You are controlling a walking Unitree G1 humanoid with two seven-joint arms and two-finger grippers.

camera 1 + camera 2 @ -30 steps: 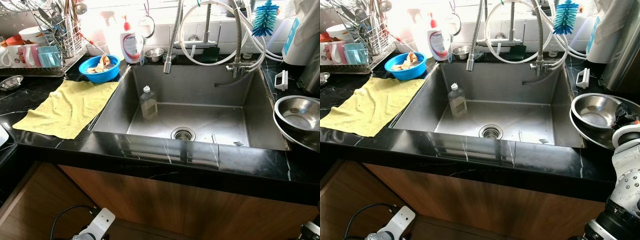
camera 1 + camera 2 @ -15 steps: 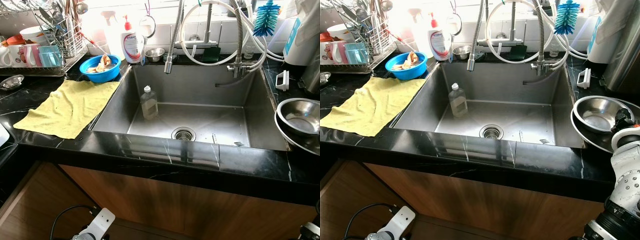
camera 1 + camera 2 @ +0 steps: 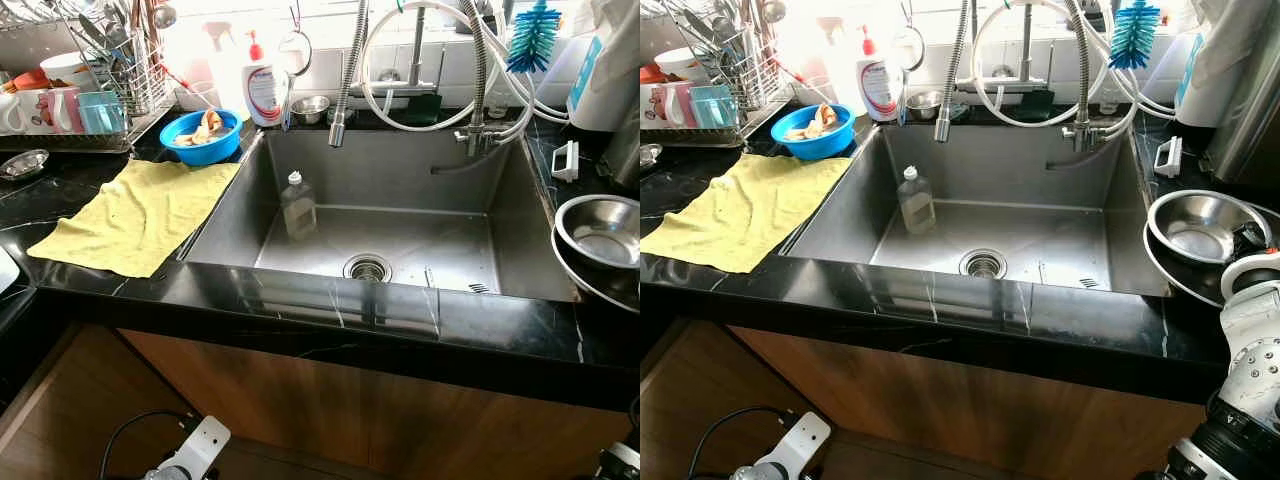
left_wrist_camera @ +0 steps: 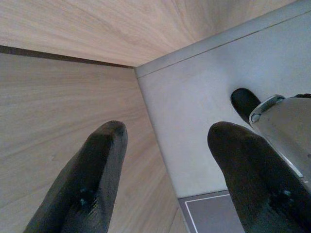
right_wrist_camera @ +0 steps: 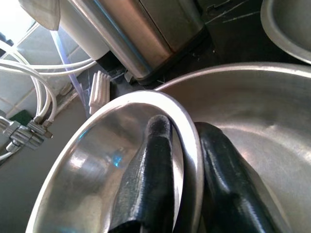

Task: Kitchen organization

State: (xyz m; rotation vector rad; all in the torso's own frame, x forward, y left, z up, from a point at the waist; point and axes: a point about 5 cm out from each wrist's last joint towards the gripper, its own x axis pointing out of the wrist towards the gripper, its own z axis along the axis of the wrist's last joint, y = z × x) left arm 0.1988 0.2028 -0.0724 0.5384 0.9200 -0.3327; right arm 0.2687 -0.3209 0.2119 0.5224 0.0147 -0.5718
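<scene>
- Your small steel bowl [image 5: 112,145] is shiny and shallow; it sits tilted inside a larger steel bowl [image 5: 252,126] on the black worktop [image 3: 500,325], just right of the sink [image 3: 420,235].
- Your right pincer [image 5: 187,160] is clenched on that small bowl's rim, one finger [image 5: 150,170] inside it and the other outside, over the larger bowl.
- Behind the bowls you have a steel appliance [image 5: 146,34] and a white brush [image 5: 98,89] lying on the worktop near the sink's far right corner.
- In the sink a clear bottle [image 3: 297,206] stands upright left of the drain [image 3: 367,267]; hoses and a spring faucet [image 3: 345,75] hang above it.
- To the sink's left lie a yellow cloth [image 3: 135,212], a blue bowl [image 3: 200,135] with scraps and a dish rack [image 3: 100,90].
- Your left pincer [image 4: 167,145] hangs low by the wooden cabinet [image 4: 53,97], fingers parted and holding nothing.
</scene>
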